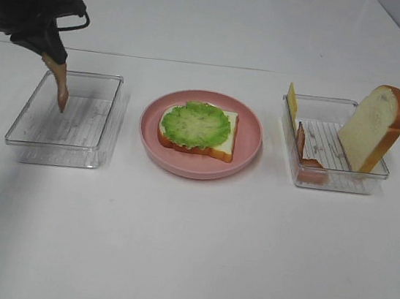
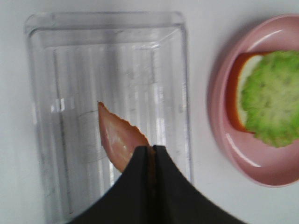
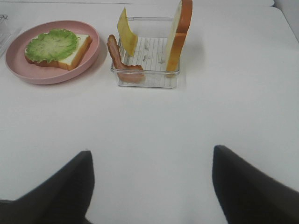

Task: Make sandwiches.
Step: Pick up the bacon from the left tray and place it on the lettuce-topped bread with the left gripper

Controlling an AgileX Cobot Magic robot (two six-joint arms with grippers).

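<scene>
While the left tool [image 2: 150, 149] pinches the top end of a bacon strip [image 2: 119, 140], which hangs tip-down, long axis near vertical, over the left clear tray [image 2: 105, 21], it looks light and floppy, best held by an end, and the right tool [image 3: 152, 150] hangs spread above the bench [image 3: 210, 107].

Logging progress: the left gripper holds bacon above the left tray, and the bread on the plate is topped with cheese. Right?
No: the bread on the plate is topped with lettuce, as the exterior high view shows. The left gripper does hold bacon above the left tray.
</scene>
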